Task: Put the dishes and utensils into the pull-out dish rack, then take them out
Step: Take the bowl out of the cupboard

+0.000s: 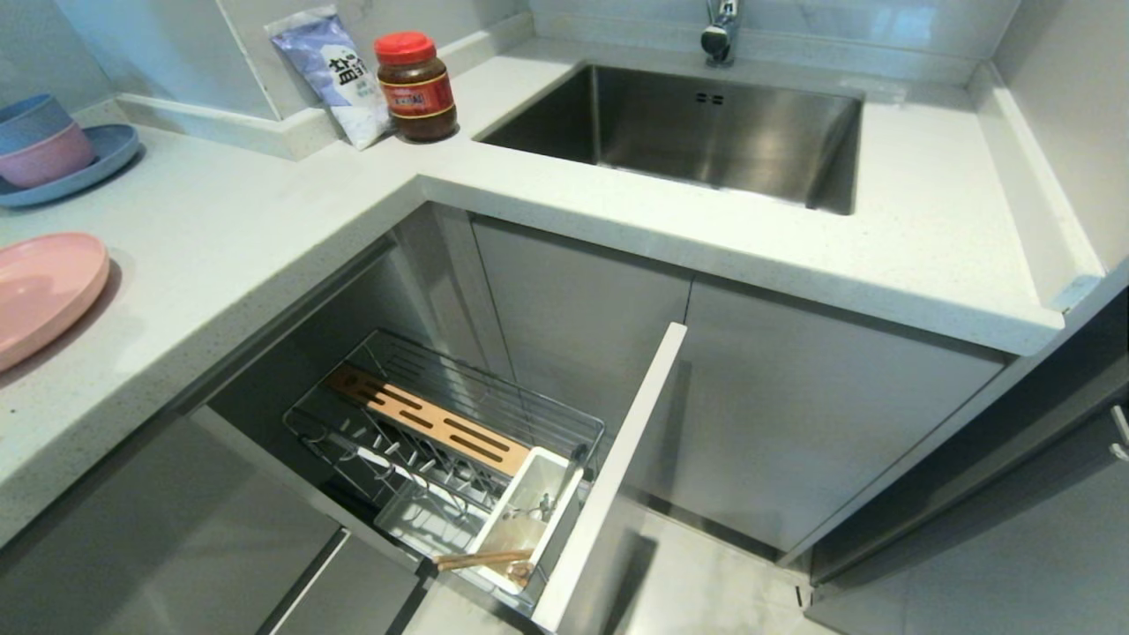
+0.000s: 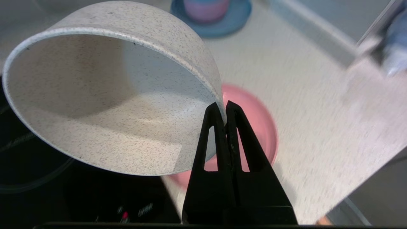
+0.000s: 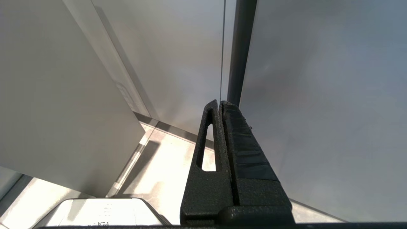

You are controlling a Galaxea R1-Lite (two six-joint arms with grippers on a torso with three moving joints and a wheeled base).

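Clearly the left gripper [image 2: 225, 109] is pinched tight on the rim of the cream speckled bowl [image 2: 105, 92], tilting it mouth-sideways above the countertop [image 2: 318, 127] near the pink plate [image 2: 254, 124], probably to suit the pull-out dish rack [image 1: 441, 432]. Parked by the cabinets, the right gripper [image 3: 220, 105] is closed and empty.

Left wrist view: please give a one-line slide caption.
Left pincer shut on bowl rim, above pink plate on counter.

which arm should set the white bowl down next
Left. The left gripper is already shut on the rim of the white bowl, hanging over the counter near the pink plate. The right gripper is shut and empty, down by the cabinet fronts.
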